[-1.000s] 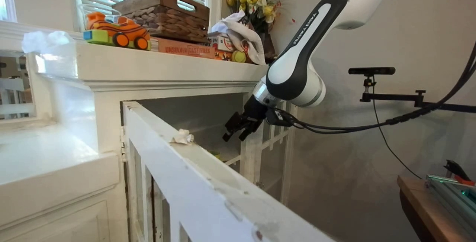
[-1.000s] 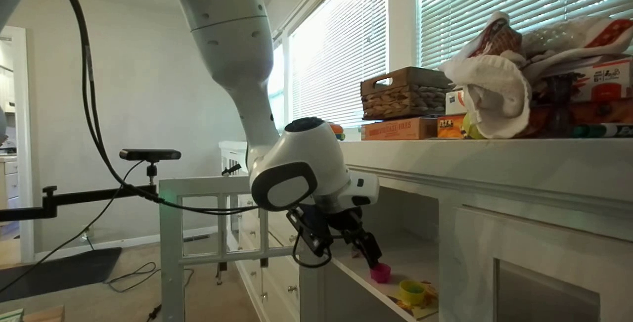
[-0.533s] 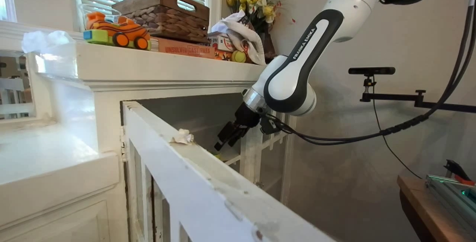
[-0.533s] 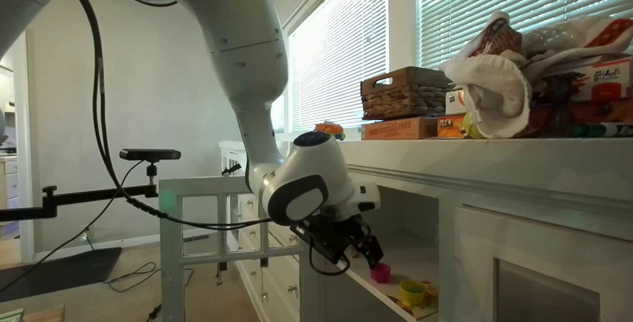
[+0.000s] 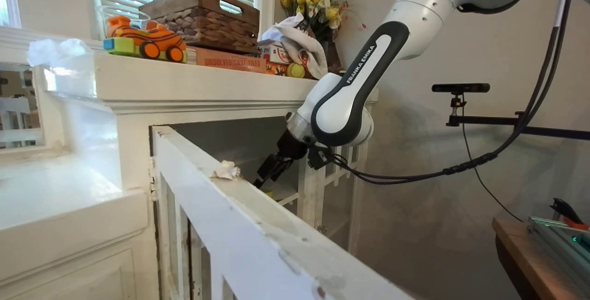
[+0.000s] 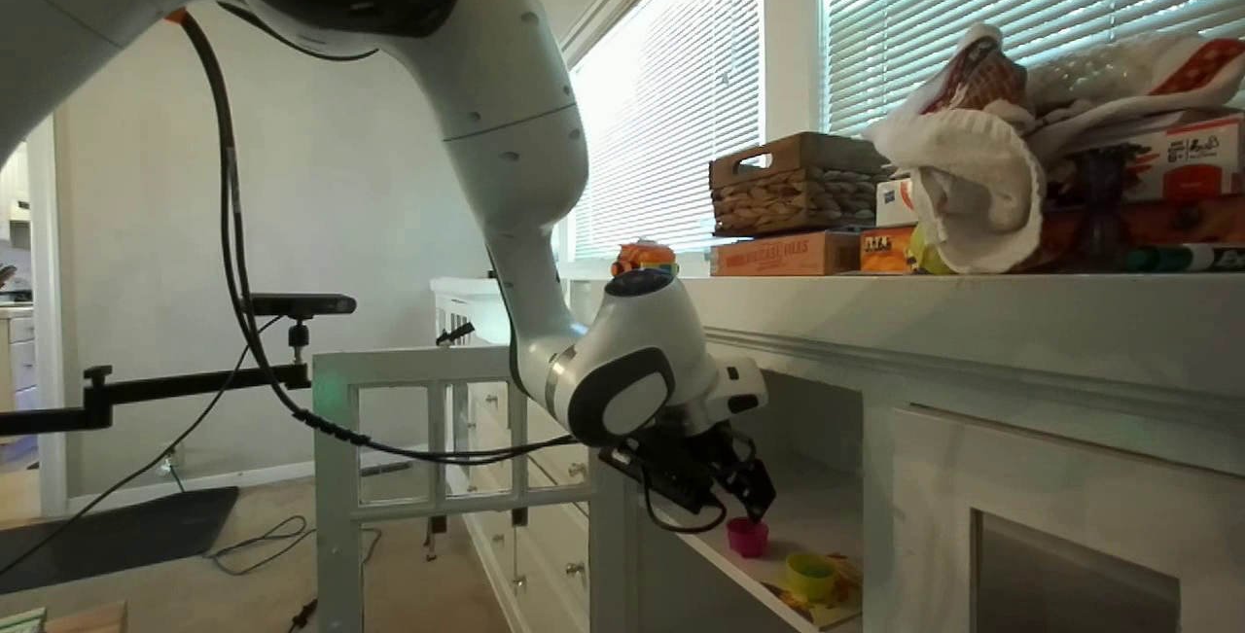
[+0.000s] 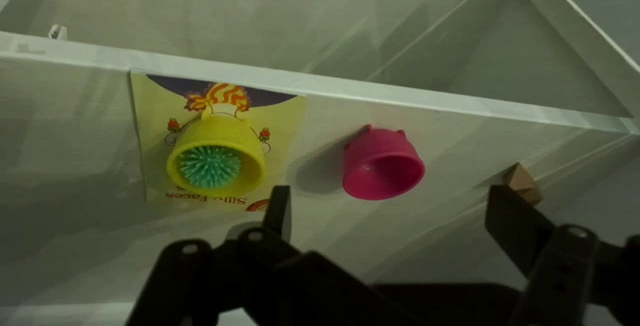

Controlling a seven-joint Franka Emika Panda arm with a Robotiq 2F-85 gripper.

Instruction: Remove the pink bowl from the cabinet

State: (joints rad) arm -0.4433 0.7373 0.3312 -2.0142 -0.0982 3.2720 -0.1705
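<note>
The pink bowl (image 7: 382,166) stands on the shelf inside the white cabinet (image 6: 982,332), near the shelf's front edge. It also shows in an exterior view (image 6: 748,541), just below the fingers. In the exterior view along the open door (image 5: 295,226), the bowl is hidden. My gripper (image 7: 388,191) is open and empty, its fingers spread wider than the bowl. In the wrist view the bowl lies between and beyond the fingertips, not gripped. In an exterior view the gripper (image 5: 267,178) points down into the cabinet opening; the cabinet (image 5: 212,83) shows its top ledge there.
A yellow bowl (image 7: 217,133) holding a green spiky ball (image 7: 210,167) stands on a Silly Faces booklet (image 7: 150,166) beside the pink bowl. A small tan block (image 7: 520,181) lies on the other side. An open cabinet door stands at one side of the opening. A basket (image 6: 802,181) and boxes crowd the ledge.
The arm has moved down and further into the cabinet, bringing the gripper over the pink bowl. The bowls have not moved.
</note>
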